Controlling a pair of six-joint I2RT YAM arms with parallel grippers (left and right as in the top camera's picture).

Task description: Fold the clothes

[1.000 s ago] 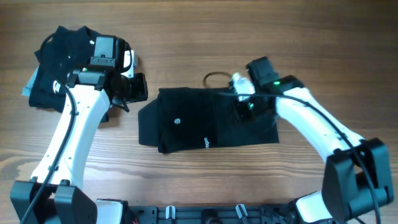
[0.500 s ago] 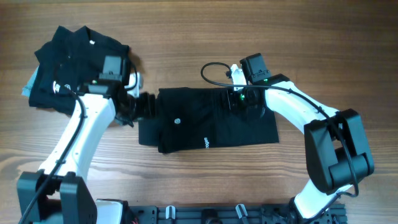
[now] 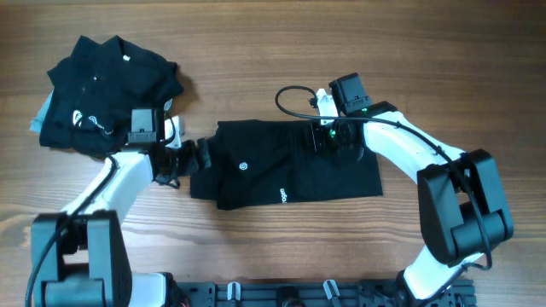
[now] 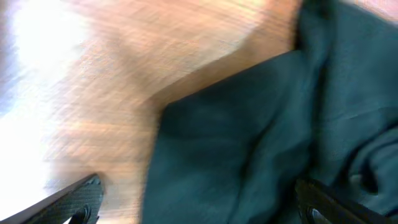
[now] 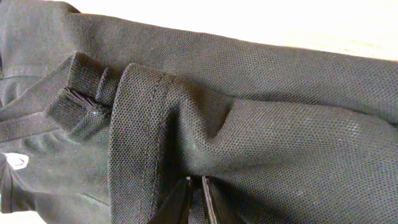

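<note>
A black shirt (image 3: 273, 170) lies partly folded at mid-table, small white logo prints facing up. More black clothes (image 3: 98, 81) sit in a pile at the far left. My left gripper (image 3: 194, 156) stands wide open at the middle shirt's left edge. In the blurred left wrist view, a corner of the shirt (image 4: 249, 149) lies between the spread fingers (image 4: 78, 199). My right gripper (image 3: 328, 141) is down on the shirt's upper right part. It (image 5: 200, 196) is shut on a pinch of the mesh fabric (image 5: 261, 137) beside a stitched hem.
A black cable (image 3: 294, 95) loops over the wooden table (image 3: 256, 51) just behind the middle shirt. Something pale blue (image 3: 36, 121) peeks from under the pile's left side. A dark rail (image 3: 281, 294) runs along the table's front edge.
My left arm swung away from the pile down to the middle shirt's left edge, and its jaws opened wide. The right gripper shifted slightly left early on, then stayed put.
</note>
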